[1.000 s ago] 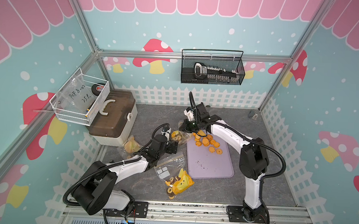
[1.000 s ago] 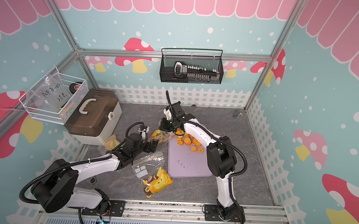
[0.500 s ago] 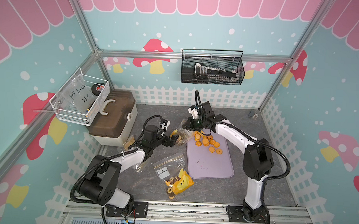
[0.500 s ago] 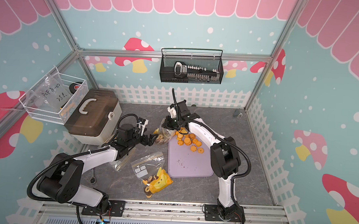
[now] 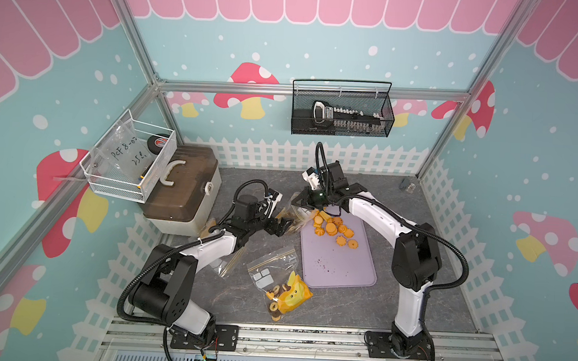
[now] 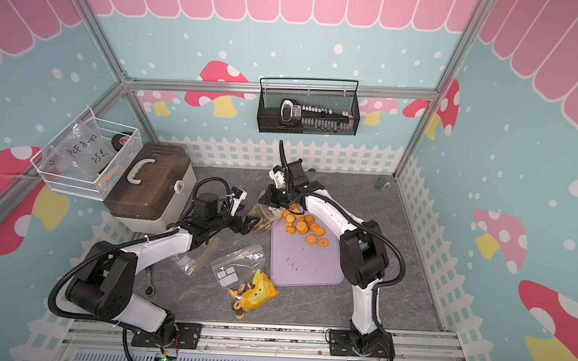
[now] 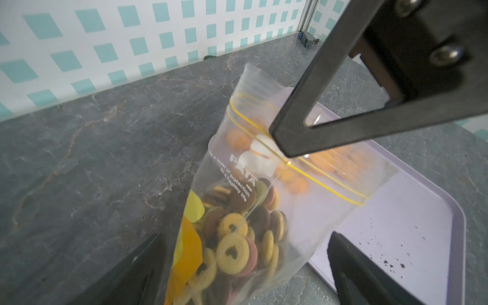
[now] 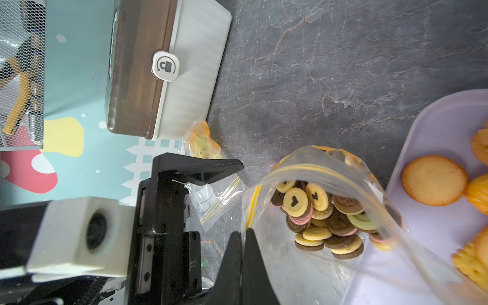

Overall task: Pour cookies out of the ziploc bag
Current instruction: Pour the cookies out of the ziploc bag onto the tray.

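The clear ziploc bag [image 5: 292, 216] [image 6: 264, 216] hangs tilted at the far left corner of the purple tray [image 5: 339, 270] [image 6: 306, 269]. My right gripper [image 5: 300, 202] [image 6: 267, 200] [image 8: 244, 233] is shut on the bag's yellow-striped mouth edge. Brown, pink and yellow ring cookies [image 7: 236, 243] [image 8: 323, 215] sit heaped in the bag [image 7: 266, 169] [image 8: 311, 264]. Orange round and flower-edged cookies [image 5: 333, 229] [image 6: 304, 229] [image 8: 433, 181] lie on the tray. My left gripper [image 5: 283, 227] [image 6: 249, 225] [image 7: 247, 266] is open, its fingers either side of the bag's lower part.
A second bag with an orange pouch [image 5: 287, 291] [image 6: 249, 289] lies in front of the tray. A third bag [image 5: 229, 264] with an orange pouch lies under the left arm. A brown-lidded box [image 5: 182, 189] and a white wire basket [image 5: 129, 162] stand left. A black basket [image 5: 342, 114] hangs on the back wall.
My left gripper moved only a little by the bag's lower part, staying open. My right gripper kept its hold on the bag and barely moved.
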`<action>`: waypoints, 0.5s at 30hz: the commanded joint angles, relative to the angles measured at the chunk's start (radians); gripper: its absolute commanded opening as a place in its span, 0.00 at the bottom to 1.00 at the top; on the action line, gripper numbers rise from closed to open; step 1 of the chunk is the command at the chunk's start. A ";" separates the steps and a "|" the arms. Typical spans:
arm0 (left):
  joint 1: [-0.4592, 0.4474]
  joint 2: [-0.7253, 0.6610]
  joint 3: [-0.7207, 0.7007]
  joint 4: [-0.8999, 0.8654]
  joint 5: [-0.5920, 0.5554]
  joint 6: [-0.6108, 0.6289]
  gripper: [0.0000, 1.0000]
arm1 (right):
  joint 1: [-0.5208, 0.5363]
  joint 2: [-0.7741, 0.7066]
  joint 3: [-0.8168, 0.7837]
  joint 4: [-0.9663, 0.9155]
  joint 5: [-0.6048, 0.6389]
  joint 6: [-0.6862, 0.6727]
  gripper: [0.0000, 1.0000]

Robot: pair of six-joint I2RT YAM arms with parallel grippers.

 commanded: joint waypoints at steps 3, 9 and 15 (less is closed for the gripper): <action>0.005 0.025 0.122 -0.275 -0.010 0.234 0.99 | -0.022 -0.057 0.024 0.010 -0.039 0.005 0.01; 0.041 0.072 0.185 -0.400 0.015 0.384 0.99 | -0.029 -0.049 0.028 0.011 -0.055 0.009 0.01; 0.086 0.116 0.240 -0.495 0.112 0.468 0.99 | -0.032 -0.046 0.028 0.011 -0.065 0.008 0.01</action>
